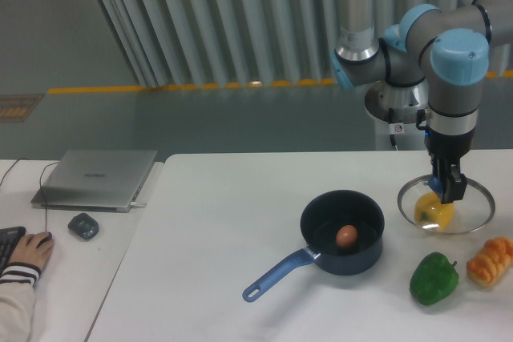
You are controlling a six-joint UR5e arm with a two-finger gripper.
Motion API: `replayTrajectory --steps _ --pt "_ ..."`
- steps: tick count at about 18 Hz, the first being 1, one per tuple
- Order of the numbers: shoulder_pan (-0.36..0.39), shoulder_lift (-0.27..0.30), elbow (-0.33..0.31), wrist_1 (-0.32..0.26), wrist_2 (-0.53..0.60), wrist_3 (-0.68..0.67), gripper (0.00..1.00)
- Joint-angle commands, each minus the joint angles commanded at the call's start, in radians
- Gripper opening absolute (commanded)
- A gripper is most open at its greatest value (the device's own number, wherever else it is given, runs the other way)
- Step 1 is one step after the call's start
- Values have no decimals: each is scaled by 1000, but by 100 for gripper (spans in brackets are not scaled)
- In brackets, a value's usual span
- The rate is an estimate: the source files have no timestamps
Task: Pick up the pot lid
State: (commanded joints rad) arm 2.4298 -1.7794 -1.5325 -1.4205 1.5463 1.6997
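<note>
Glass makes up the pot lid [473, 207], held above the counter [220, 218] to the right of the dark pot [341, 262], in the fixed camera view. The end effector [446, 191] is closed on the lid's blue knob [435, 184]. The lid's round rim is just beside the pot's right side, with a narrow gap between the two edges. The blue handle [279, 275] points from the pot toward the lower left, well apart from the counter's left edge. Behind the pot, the counter's far edge runs straight across, well apart from the pot's rim. A broad stretch of counter separates the pot from the laptop [92, 180] at far left. Counting up, there is one pot with one brown egg [346, 236] inside. Two peppers lie to its right: one yellow [434, 212], seen through the lid, and one green [434, 279], nearer the camera. One golden pastry [490, 262] lies farther right of the pot, beyond the green pepper. Far left of the pot are one laptop, one dark mouse [83, 226] and one human hand [30, 251] with a striped cuff [19, 272].
</note>
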Motion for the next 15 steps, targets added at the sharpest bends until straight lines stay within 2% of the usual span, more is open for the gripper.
replayTrajectory --steps 15 --pt "-5 2 -6 2 9 -3 24"
